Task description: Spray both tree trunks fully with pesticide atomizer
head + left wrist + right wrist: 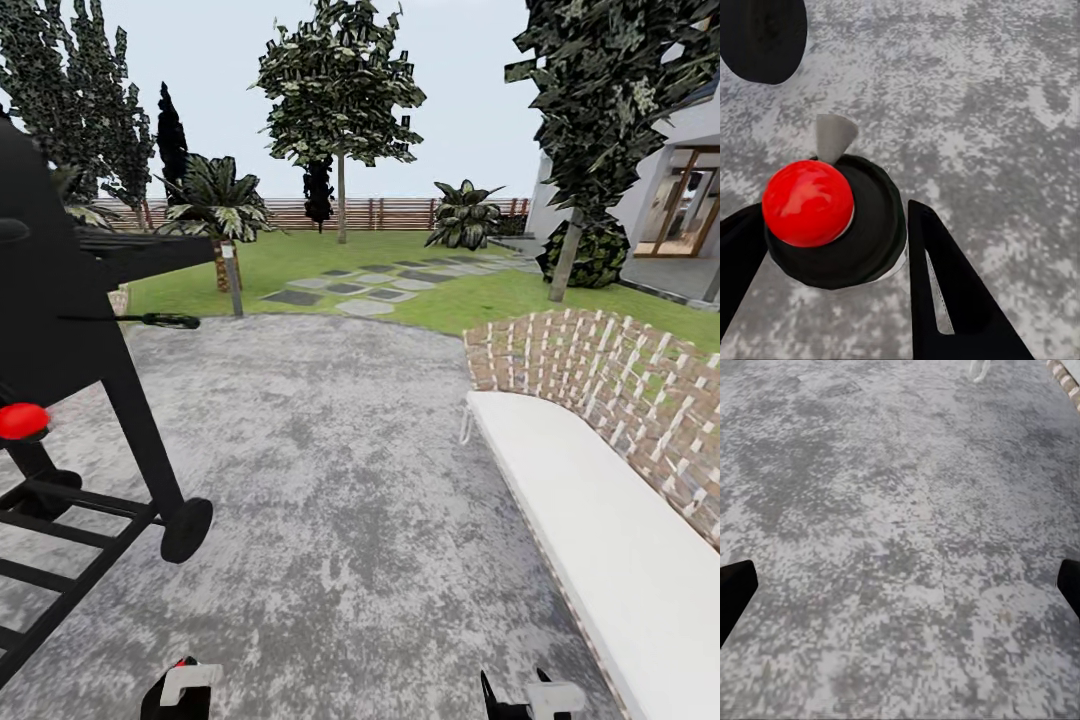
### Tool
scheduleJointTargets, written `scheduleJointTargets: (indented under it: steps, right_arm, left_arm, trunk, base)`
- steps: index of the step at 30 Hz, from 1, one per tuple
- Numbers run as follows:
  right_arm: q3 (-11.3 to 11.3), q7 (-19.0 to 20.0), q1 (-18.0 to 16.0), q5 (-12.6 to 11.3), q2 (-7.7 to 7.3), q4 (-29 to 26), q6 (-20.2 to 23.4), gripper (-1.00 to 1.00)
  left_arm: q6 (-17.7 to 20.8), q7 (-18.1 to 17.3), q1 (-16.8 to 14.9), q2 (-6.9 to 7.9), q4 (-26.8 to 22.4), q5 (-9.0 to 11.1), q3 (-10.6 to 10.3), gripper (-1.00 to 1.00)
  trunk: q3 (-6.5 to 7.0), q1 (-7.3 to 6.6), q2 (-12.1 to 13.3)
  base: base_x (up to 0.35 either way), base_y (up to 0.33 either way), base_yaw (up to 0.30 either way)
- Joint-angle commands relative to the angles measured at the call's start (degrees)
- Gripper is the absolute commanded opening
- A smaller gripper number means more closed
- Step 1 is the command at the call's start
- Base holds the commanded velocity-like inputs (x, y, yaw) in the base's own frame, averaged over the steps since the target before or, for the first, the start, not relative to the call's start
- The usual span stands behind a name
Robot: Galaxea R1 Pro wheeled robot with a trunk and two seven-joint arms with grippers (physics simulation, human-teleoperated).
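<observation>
Left wrist view shows me the pesticide atomizer (832,225), a small near-black round bottle with a glossy red ball top and a grey nozzle, sitting between the two black fingers of my left gripper (832,262); the jaws flank it closely on both sides, but I cannot tell whether they already press on it. The right gripper (900,585) hangs spread wide over bare mottled grey paving (900,472), nothing between its jaws. In the head view both wrists sit at the lower edge, a black wheeled barbecue grill (80,330) stands beside my left arm, and one bare-trunked tree (341,195) rises far ahead on the lawn, another pale leaning trunk (566,255) near the white house. I judge the step is securing the bottle: I'd keep the body centred between the jaws, close squarely on the dark barrel below the red top, and lift straight so the nozzle stays free
</observation>
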Motion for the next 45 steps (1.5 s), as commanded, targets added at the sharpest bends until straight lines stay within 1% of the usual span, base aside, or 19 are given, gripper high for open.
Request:
scheduleJointTargets:
  steps: [1,5,13,14,16,17,18,20,26,27,30,34,36,37,40,42,45]
  right_arm:
    - [0.03,0.0,0.0,0.0,0.02,0.61,-0.03,1.0]
    - [0.08,-0.11,-0.01,-0.06,0.06,2.95,-0.05,1.0]
    - [0.02,-0.33,0.0,-0.08,0.06,3.43,-0.35,1.0]
    - [-0.05,-0.34,-0.01,-0.19,0.06,3.97,-3.78,1.0]
    - [-0.05,-0.34,0.0,-0.23,0.06,5.26,-7.63,1.0]
    - [-0.03,-0.34,-0.03,-0.2,0.06,6.76,-9.71,1.0]
    - [-0.01,-0.3,-0.05,-0.16,0.06,8.3,-10.81,1.0]
    - [0.0,-0.26,-0.08,-0.24,0.06,10.43,-11.64,1.0]
    - [0.16,0.08,-0.09,-0.2,0.14,12.61,-11.93,1.0]
    - [0.17,0.04,-0.09,-0.24,0.52,14.63,-11.94,1.0]
    - [0.11,0.02,-0.09,-0.26,1.77,17.28,-11.94,1.0]
    - [0.17,0.14,-0.09,-0.24,2.2,18.43,-11.94,1.0]
    - [0.17,0.17,-0.09,-0.24,2.43,19.96,-11.94,1.0]
    - [0.17,0.18,-0.09,-0.25,2.82,21.82,-11.94,1.0]
    - [0.18,0.19,-0.09,-0.25,3.36,23.96,-11.94,1.0]
    - [0.14,0.14,-0.09,-0.26,3.96,24.55,-11.94,1.0]
    - [0.1,0.11,-0.09,-0.22,4.35,24.91,-11.94,1.0]
  left_arm:
    - [0.0,0.0,0.0,0.0,-0.01,0.01,0.0,-1.0]
    - [-0.03,0.0,0.0,0.0,-0.01,0.03,0.0,-1.0]
    - [-0.08,0.0,0.03,0.0,-0.01,0.03,0.0,-1.0]
    - [-0.08,0.0,0.06,0.0,-0.01,0.03,0.0,-1.0]
    - [-0.04,0.0,0.06,0.0,-0.01,0.03,0.0,-1.0]
    - [-0.04,0.0,0.06,0.0,-0.01,0.03,0.0,-1.0]
    - [-0.06,0.0,0.07,0.0,-0.01,0.03,0.0,-1.0]
    - [-0.08,0.0,0.06,0.0,-0.01,0.02,0.0,-1.0]
    - [-0.16,0.0,0.08,0.0,-0.02,0.03,0.0,-1.0]
    - [-0.17,0.0,0.07,0.0,-0.01,0.03,0.0,-1.0]
    - [-0.18,-0.01,0.08,0.0,-0.04,0.03,0.0,-1.0]
    - [-0.16,-0.01,0.07,0.0,-0.03,0.03,0.0,-1.0]
    - [-0.12,-0.02,0.08,0.0,-0.02,0.03,0.0,-1.0]
    - [-0.14,-0.01,0.08,0.0,-0.02,0.03,0.0,-1.0]
    - [-0.12,0.0,0.08,0.0,-0.03,0.03,0.0,-1.0]
    - [-0.1,0.0,0.06,0.0,-0.02,0.03,0.0,-1.0]
    - [-0.09,0.0,0.08,0.0,-0.01,0.03,0.0,-1.0]
  trunk:
    - [0.0,0.0,0.0]
    - [0.0,0.0,0.0]
    - [0.0,0.0,0.0]
    - [0.0,0.0,0.0]
    - [0.0,0.0,0.0]
    - [0.0,0.0,0.0]
    - [0.0,0.0,0.0]
    - [0.0,0.0,0.0]
    - [0.0,0.0,0.0]
    - [0.0,0.0,0.0]
    - [0.0,0.0,0.0]
    - [0.0,0.0,0.0]
    - [0.0,0.0,0.0]
    - [0.0,0.0,0.0]
    - [0.0,0.0,0.0]
    - [0.0,0.0,0.0]
    - [0.0,0.0,0.0]
  base:
    - [0.338,0.0,0.0]
    - [0.338,0.0,0.0]
    - [0.339,0.0,0.0]
    - [0.339,0.0,0.0]
    - [0.339,0.0,0.0]
    - [0.339,0.0,0.0]
    - [0.339,0.0,0.0]
    - [0.339,0.0,0.0]
    - [0.339,0.0,0.0]
    - [0.339,0.0,0.0]
    - [0.339,0.0,0.0]
    - [0.339,0.0,0.0]
    - [0.339,0.0,0.0]
    - [0.339,0.0,0.0]
    - [0.339,0.0,0.0]
    - [0.339,0.0,0.0]
    - [0.339,0.0,0.0]
